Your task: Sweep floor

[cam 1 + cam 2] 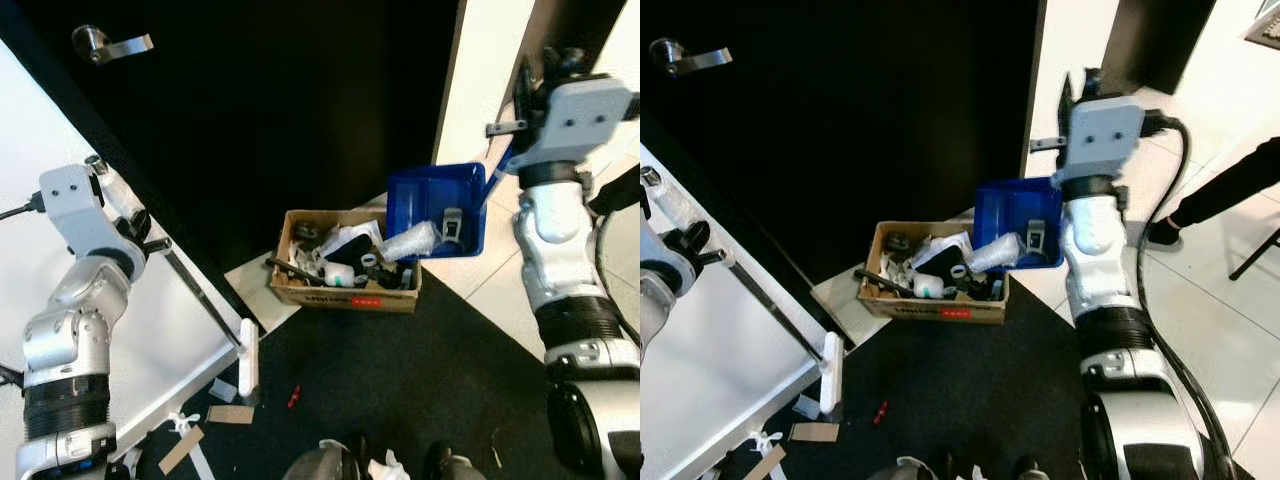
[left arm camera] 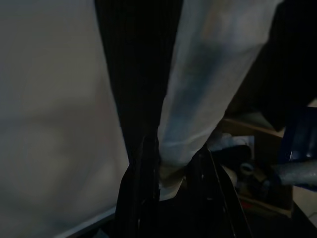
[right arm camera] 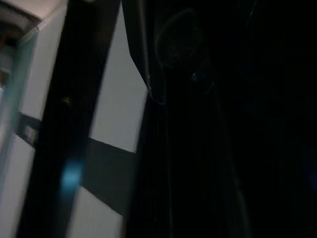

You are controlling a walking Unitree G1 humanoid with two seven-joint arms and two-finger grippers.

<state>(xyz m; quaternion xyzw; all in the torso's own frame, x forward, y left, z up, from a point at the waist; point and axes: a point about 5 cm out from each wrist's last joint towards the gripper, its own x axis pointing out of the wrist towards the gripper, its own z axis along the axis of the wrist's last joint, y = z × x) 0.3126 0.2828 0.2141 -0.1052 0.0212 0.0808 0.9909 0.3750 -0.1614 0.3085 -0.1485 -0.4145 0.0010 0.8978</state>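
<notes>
Overhead, I see my right pincer (image 1: 522, 92) raised away from the blue bin beside the cardboard box (image 1: 345, 262); wrist-side, my left pincer (image 2: 171, 163) clamps the broom handle (image 2: 208, 84), head (image 1: 248, 372) on the floor.

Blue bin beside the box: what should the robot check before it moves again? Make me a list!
1. Blue bin beside the cardboard box: ok.
2. Trash inside the box: ok, it is full of scraps.
3. Right gripper holding the dustpan's handle: cannot tell, the grip is hidden.
4. Left gripper on the broom handle: ok.
5. Floor swept: not ok, cardboard scraps and a small red piece lie by the broom head.
</notes>
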